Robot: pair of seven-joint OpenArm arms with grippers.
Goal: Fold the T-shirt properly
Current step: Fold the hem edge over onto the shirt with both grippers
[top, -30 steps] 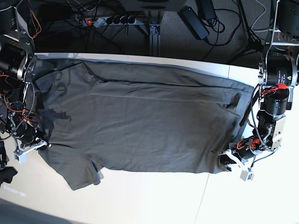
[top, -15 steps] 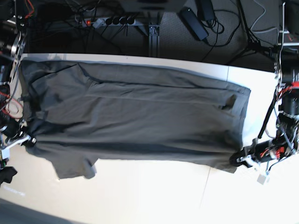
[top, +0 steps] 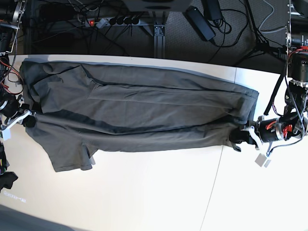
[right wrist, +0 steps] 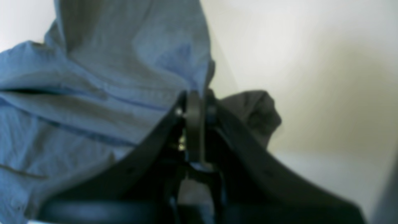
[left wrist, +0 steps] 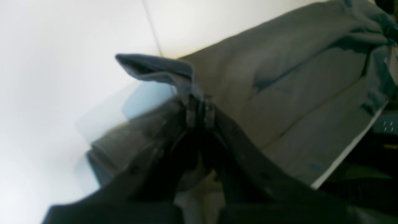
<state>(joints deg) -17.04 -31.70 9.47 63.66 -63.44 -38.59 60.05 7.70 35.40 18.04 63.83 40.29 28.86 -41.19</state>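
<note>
Both arms have carried the near long edge of the T-shirt [top: 139, 115] up and inward over the last second. Earlier the cloth lay spread wide across the tabletop [top: 159, 192], its lower edge reaching well toward me; now that edge is lifted and drawn toward the far side, so the body reads as a narrower band running left to right. One sleeve hangs out below on the base view's left.

Left gripper [top: 240, 134]: jaws pinched on the hem corner, at the base view's right end. The left wrist view shows a flap of cloth standing up from the closed tips.

Right gripper [top: 28, 119]: jaws likewise clamped on cloth at the shoulder end. The right wrist view shows fabric bunched over and around the tips.

Reading: I take this as a lengthwise fold in progress, with the near half being brought over the far half. The fold is not yet laid down; the carried edge sits roughly mid-garment.

Risk: the span between the two grips sags slightly, so the crease may land crooked unless tension is kept even.
</note>
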